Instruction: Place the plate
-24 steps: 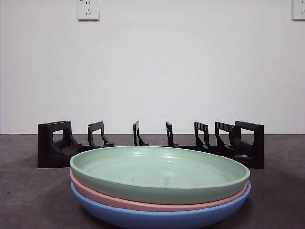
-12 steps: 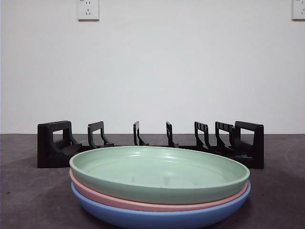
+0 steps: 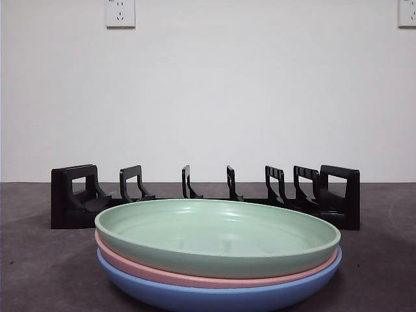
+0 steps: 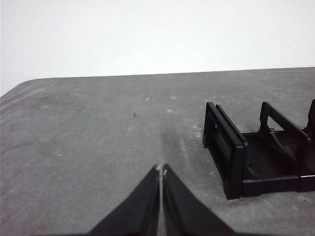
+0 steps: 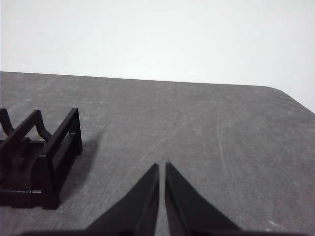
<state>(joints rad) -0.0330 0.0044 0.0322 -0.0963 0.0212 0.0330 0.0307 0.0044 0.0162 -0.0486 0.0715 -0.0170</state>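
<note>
While the green plate (image 3: pixel 218 235) sits on top of a pink plate (image 3: pixel 195 278) and a blue plate (image 3: pixel 214 296), just in front of the black rack (image 3: pixel 205 195), the left gripper (image 4: pixel 161 170) and right gripper (image 5: pixel 162 167) are pinched closed, holding nothing, above the gray table (image 4: pixel 88 142).

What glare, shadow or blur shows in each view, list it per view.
Front view: soft glare on the green plate; blue plate cropped below; rack sharp. Left wrist view: wall blown out white, left end effector shut, faint shadow streak ahead of it. Right wrist view: rack's end casts a soft shadow; right end effector shut.
</note>
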